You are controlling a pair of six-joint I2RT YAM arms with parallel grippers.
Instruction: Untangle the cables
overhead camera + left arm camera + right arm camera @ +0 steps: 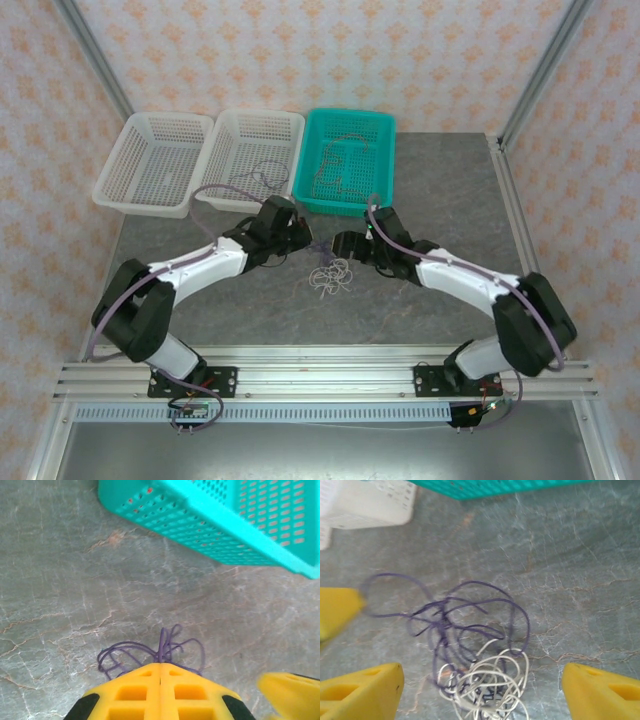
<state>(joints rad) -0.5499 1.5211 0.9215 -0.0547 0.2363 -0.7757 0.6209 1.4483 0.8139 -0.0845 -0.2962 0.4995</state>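
A small tangle of thin white cable (330, 277) and purple cable (319, 246) lies on the grey table between the two arms. My left gripper (306, 240) is shut on purple cable strands; their loops (165, 647) fan out from its closed yellow tips (160, 666). My right gripper (342, 245) is open and hovers over the tangle. Its yellow fingers (367, 690) stand wide apart on either side of the white coil (487, 682) and the purple loops (465, 615). One purple strand (385, 577) runs left to the left gripper's finger (335, 612).
A teal basket (383, 150) just behind the grippers holds more thin cables. Two white baskets (135, 160) (290, 150) stand left of it, and the middle one has a cable in it. The teal basket's wall (210, 525) is close ahead of the left gripper.
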